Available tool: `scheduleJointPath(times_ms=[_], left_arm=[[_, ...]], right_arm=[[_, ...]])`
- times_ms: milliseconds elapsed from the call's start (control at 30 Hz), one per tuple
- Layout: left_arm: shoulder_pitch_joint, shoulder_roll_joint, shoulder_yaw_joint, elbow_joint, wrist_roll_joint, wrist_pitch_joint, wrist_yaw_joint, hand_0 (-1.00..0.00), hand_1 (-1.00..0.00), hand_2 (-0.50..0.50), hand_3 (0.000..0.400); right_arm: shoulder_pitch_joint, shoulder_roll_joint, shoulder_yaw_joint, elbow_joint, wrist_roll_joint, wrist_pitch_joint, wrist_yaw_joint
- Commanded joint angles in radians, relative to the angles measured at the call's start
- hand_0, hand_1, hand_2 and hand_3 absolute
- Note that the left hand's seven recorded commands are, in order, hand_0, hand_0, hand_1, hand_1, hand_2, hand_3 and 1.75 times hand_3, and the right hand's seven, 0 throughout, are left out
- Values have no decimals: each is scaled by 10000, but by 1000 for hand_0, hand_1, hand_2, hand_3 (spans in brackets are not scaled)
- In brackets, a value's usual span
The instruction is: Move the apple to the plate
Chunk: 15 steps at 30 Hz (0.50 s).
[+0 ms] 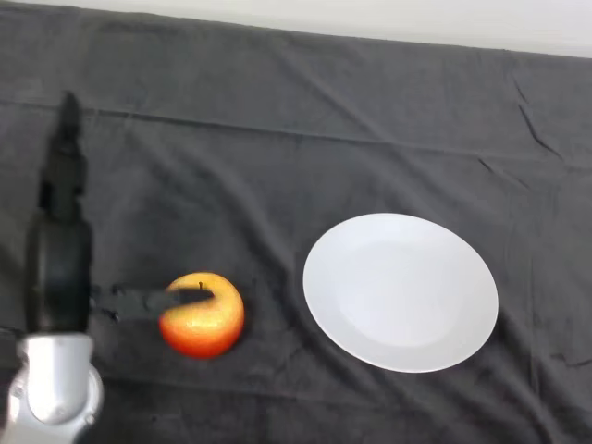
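A red and yellow apple (203,316) sits on the dark cloth, left of a white plate (400,291). The plate is bare. My left hand (60,264) is at the far left, just left of the apple. Its fingers (67,153) point straight up the view, away from me. Its thumb (153,300) reaches out to the right and its tip lies over the apple's upper left side. The hand is open and holds nothing.
The dark cloth (296,120) covers the whole table, with creases across it. A pale wall edge (370,18) runs along the far side of the table.
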Motion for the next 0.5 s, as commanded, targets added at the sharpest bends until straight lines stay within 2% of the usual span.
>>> scheduleJointPath(times_ms=[33, 233, 500], left_arm=[[-54, 294, -363, -164, 227, -30, -206, 0, 0, 0, 0], [-213, 468, -601, 359, 414, -19, -615, 0, 0, 0, 0], [-468, 548, -856, 1321, 848, -65, -822, 0, 0, 0, 0]], right_arm=[[1260, 1266, -11, 529, 86, 288, -9], [1259, 1267, 2, 528, 102, 289, -6], [1257, 1268, 17, 529, 121, 289, -1]])
